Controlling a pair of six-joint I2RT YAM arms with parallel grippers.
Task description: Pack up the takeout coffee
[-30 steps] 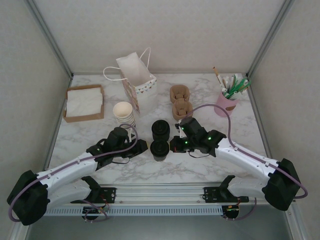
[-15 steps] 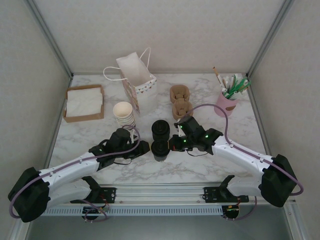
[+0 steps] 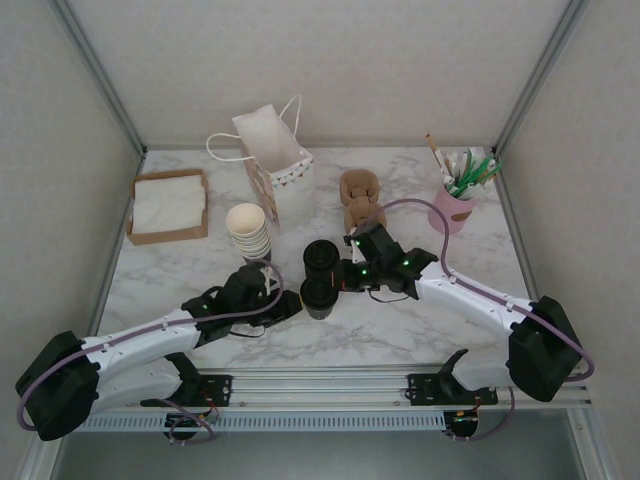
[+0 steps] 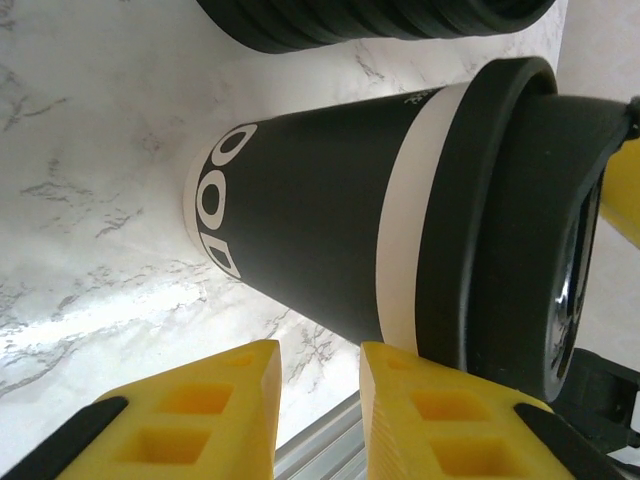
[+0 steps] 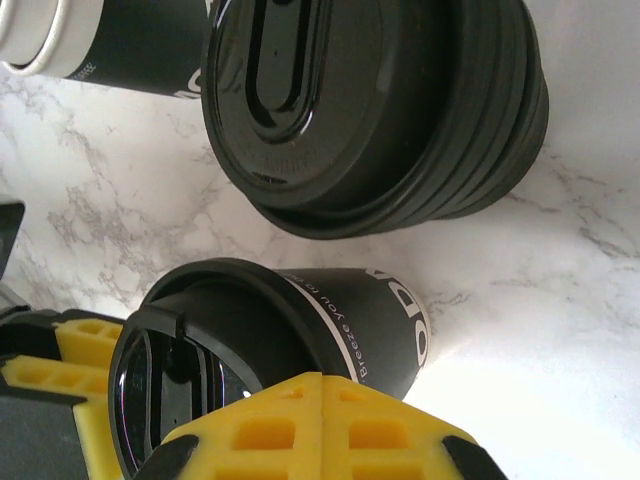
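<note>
The takeout coffee point(image 4: 320, 230) is a smooth, tapered paper cup, dark below with a cream band under a round glossy black lid point(image 4: 500, 200). It sits right off the tips of the left gripper point(image 4: 320, 365), whose blocky yellow jaws are slightly apart and empty. The right gripper point(image 5: 322, 400), jaws pressed together, is right beside the cup. Can't tell if it's touching. A ribbed stack of lids point(image 5: 400, 110) stands just past both on the marble table point(image 4: 90, 130).

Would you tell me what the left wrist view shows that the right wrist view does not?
Left wrist: the gap between the fingers of the left gripper, and a metal rail. Right wrist: the right gripper shut by the lidded cup, and stacked cups. Both: that cup, the lid stack, the table.
</note>
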